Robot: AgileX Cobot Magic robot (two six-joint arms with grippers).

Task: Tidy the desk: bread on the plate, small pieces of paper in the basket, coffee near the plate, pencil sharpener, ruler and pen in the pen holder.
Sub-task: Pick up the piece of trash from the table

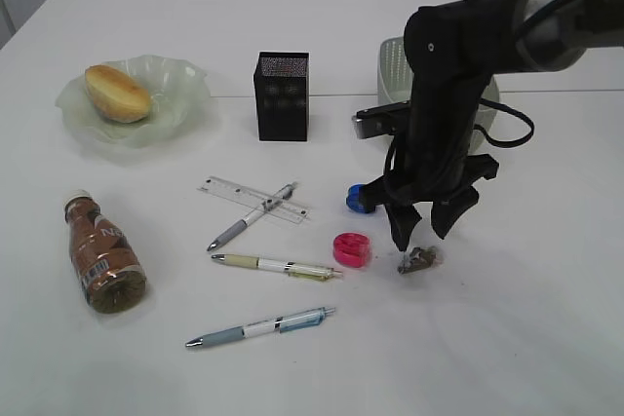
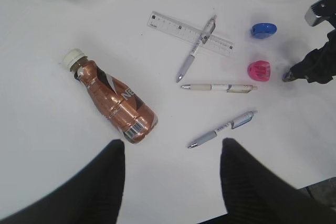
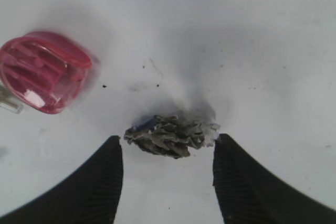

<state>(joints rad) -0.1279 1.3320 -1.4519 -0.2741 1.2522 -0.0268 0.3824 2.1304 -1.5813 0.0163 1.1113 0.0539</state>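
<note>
The crumpled grey-brown paper scrap (image 3: pixel 170 136) at lower centre was straddled by the partly open right pincer (image 3: pixel 167 153), apparently untouched; opening wider was needed next.

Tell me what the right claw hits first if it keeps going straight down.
The crumpled paper scrap, lying on the desk between the open right claw's fingertips; the desk comes right after.

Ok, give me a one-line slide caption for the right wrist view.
Open right pincer straddling a crumpled paper scrap on the white desk, pink sharpener to its left.
</note>
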